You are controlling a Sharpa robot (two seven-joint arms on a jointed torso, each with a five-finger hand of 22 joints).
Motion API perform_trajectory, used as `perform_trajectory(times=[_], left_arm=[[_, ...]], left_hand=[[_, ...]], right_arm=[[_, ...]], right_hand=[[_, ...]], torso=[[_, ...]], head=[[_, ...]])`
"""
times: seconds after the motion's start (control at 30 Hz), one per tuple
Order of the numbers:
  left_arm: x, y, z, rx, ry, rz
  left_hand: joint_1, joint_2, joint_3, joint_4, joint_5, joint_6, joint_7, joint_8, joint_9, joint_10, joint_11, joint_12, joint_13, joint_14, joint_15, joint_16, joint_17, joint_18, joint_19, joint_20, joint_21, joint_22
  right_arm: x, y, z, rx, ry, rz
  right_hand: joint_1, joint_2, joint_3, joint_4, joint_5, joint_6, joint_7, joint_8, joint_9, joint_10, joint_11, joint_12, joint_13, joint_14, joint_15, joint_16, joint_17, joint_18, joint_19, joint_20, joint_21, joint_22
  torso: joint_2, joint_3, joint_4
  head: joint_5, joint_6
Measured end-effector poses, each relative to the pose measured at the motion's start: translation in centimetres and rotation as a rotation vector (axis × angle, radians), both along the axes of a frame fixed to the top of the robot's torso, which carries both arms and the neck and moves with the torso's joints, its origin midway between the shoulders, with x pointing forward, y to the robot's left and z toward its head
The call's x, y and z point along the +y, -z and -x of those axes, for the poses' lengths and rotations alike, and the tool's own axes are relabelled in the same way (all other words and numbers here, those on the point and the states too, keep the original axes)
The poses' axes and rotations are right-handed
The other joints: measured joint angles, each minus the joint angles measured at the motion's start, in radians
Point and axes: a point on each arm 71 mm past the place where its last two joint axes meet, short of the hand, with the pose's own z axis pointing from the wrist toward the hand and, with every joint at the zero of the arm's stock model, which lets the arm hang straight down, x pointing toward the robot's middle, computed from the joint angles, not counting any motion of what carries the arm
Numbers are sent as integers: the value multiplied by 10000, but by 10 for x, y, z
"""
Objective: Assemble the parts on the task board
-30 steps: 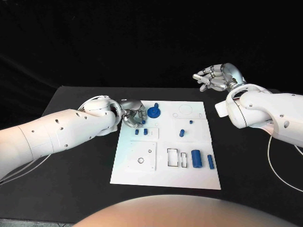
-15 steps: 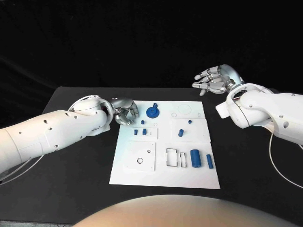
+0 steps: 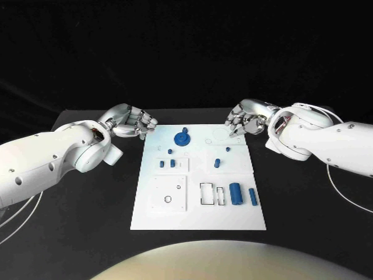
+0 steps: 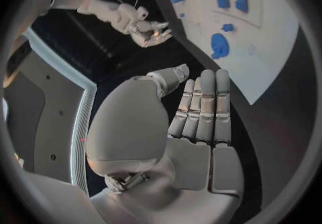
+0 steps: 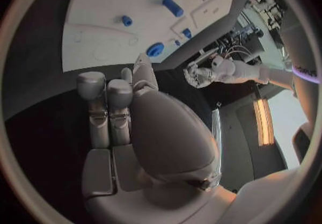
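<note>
We see the left hand [image 3: 129, 121] over the black table [image 3: 85, 192], just beyond the far left corner of the task board [image 3: 199, 216]. In the left wrist view its fingers [image 4: 203, 107] lie straight and side by side, with the thumb apart from them; it holds nothing. The right hand [image 3: 243, 118] hangs near the far right corner of the board. In the right wrist view its fingers [image 5: 101, 103] are curled inward with nothing in the palm.

Between the two hands, at the far end of the board, we find a round blue disc-shaped part [image 3: 182, 139] with a small knob on its far side. To its right a faint circular outline [image 3: 219, 138] is marked on the white surface. Nearer in, two short blue pegs [image 3: 167, 163] stand on the left oblong plate, with a third small peg [image 3: 171, 152] just beyond them. On the right half lies a small blue piece [image 3: 218, 163], and another small blue piece [image 3: 228, 149] lies farther from us.

Toward the near end, a left plate carries a small ring outline [image 3: 168, 199]. To its right are two empty rectangular slots [image 3: 213, 194]. Beside these lie a thick blue cylinder [image 3: 235, 193] and, farthest right, a thin blue rod [image 3: 253, 196], both lengthwise and just apart from one another.
</note>
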Motion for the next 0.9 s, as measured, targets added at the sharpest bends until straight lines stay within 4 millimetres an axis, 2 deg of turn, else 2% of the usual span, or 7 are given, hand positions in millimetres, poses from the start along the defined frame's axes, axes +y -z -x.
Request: perform_trajectory(times=[0.07, 0.2, 0.27, 0.37, 0.63, 0.73, 0.9], left_arm=[[2, -2, 1, 295, -302, 953], [6, -6, 4, 758, -848, 2543], [7, -7, 4, 906, -1045, 3131], [8, -9, 6, 1055, -1229, 3740], [9, -11, 7, 1167, -1435, 4482], [10, -11, 8, 1169, -1490, 4602], [11, -12, 8, 1169, -1557, 4713]], left_hand=[[-28, -18, -68, 66, 0, 0, 0, 0, 0, 0, 0, 45, 10, 0, 0, 0, -21, 0, 9, 9, -116, -88], [-67, 22, -161, 83, 0, 0, 0, 0, 1, 0, 0, 125, 13, 0, 0, 0, -26, -1, 58, 58, -218, -171], [-67, 22, -164, 86, 0, 0, 0, 0, 1, 0, 0, 161, 22, 0, 0, 0, -43, -3, 96, 21, -251, -214], [-66, 22, -193, 107, 0, 0, 0, 0, 1, 1, 0, 188, 22, 0, 0, 0, -46, -5, 96, 20, -276, -234], [-66, 22, -215, 84, 0, 0, -1, -1, 2, 41, -40, 188, 31, 0, 0, 0, -56, -6, 95, 20, -334, -266], [-66, 23, -215, 84, 0, 0, -1, 44, 2, 41, -40, 239, 31, 1, -1, 0, -67, -8, 167, 20, -334, -282], [-66, 23, -242, 56, 0, 0, -1, 47, 3, 41, -39, 239, 31, 0, 0, 0, -67, -18, 167, 20, -334, -292]], right_arm=[[1, 4, 2, -103, -180, 497], [3, 13, 6, -263, -481, 1272], [5, 16, 8, -336, -596, 1543], [9, 19, 9, -422, -716, 1802], [16, 27, 11, -411, -925, 2117], [19, 31, 12, -337, -999, 2160], [21, 36, 14, -218, -1073, 2202]], right_hand=[[-1, -2, 0, 0, 0, 0, 0, -7, -7, 0, 0, -43, 0, 0, 0, 321, 226, -147, 36, 35, 314, 229], [-54, -54, -55, 0, 0, 41, 39, -95, -7, 0, 0, -119, 10, 0, 0, 1145, 782, -145, 231, 91, 1134, 810], [-88, -88, -55, 0, 0, 41, 39, -152, -7, 0, 1, -186, 10, 36, 36, 1417, 960, -292, 266, 126, 1406, 1007], [-97, -90, -55, 0, 0, 40, 40, -152, -6, -40, 41, -186, 10, 35, 36, 1639, 1099, -301, 313, 127, 1631, 1165], [-148, -39, -54, 0, 0, 128, 51, -192, -4, 19, 94, -223, 13, 35, 36, 2285, 1534, -301, 542, 141, 2333, 1432], [-145, -36, -54, 0, 0, 210, 43, -192, 12, 103, 58, -223, 20, 35, 36, 2473, 1646, -412, 570, 143, 2553, 1432], [70, 179, 61, -2, 0, 391, -30, -192, 50, 305, -19, -222, 28, 34, 37, 2751, 1815, -411, 680, 105, 2849, 1432]], torso=[[3, -6, 5], [7, -10, 5], [9, -11, 8], [10, -9, 12], [17, 0, 13], [22, 6, 12], [23, 12, 6]], head=[[-22, 0], [-41, 12], [-42, 24], [-49, 37], [-49, 55], [-31, 53], [-20, 26]])
